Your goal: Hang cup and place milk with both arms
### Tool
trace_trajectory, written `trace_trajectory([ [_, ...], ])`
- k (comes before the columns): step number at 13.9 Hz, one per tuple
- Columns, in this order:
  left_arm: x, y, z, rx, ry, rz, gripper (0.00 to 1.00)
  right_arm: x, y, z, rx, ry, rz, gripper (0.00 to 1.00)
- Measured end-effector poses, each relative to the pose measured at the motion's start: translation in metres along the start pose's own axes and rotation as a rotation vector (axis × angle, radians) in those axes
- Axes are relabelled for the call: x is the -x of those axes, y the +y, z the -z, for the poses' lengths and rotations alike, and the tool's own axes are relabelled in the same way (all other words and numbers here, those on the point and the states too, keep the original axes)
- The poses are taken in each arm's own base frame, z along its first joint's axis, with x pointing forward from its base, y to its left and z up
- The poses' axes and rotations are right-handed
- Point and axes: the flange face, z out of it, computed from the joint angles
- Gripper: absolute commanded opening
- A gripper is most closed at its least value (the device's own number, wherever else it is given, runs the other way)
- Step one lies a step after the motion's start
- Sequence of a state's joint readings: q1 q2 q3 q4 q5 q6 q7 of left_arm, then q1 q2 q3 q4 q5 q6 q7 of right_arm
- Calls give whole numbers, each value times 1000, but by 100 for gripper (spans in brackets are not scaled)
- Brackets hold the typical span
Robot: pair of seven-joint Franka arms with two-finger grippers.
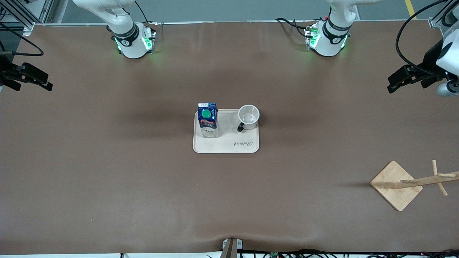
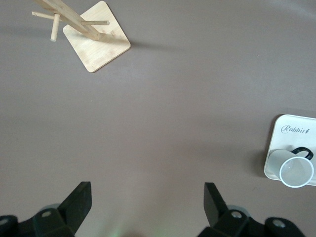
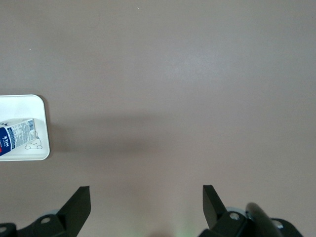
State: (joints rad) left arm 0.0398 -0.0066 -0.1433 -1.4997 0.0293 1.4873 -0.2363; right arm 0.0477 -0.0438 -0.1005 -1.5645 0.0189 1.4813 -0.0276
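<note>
The white cup (image 1: pixel 248 116) with a black handle stands upright on a cream tray (image 1: pixel 229 147) at the table's middle; it also shows in the left wrist view (image 2: pixel 295 172). The blue milk carton (image 1: pixel 207 119) with a green cap stands on the same tray, toward the right arm's end; part of it shows in the right wrist view (image 3: pixel 17 139). My left gripper (image 1: pixel 393 85) is open and empty, up over the left arm's end of the table (image 2: pixel 146 197). My right gripper (image 1: pixel 46 84) is open and empty, up over the right arm's end (image 3: pixel 146 197).
A wooden cup rack (image 1: pixel 397 185) with a square base and slanted pegs stands near the left arm's end, nearer the front camera than the tray; it also shows in the left wrist view (image 2: pixel 96 43). A brown mat covers the table.
</note>
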Motion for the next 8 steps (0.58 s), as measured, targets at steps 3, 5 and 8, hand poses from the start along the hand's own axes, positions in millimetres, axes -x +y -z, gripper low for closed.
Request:
trace_trajectory([
  [3,0,0,0,-1,-1,0,100,0,0,0,0,0,0,100],
  [5,-1,1,-3,-16,-2,-4,100,0,0,0,-1,0,0,100],
  [8,-3,17,-15,-29,-24,-27,100,0,0,0,-4,0,0,100],
])
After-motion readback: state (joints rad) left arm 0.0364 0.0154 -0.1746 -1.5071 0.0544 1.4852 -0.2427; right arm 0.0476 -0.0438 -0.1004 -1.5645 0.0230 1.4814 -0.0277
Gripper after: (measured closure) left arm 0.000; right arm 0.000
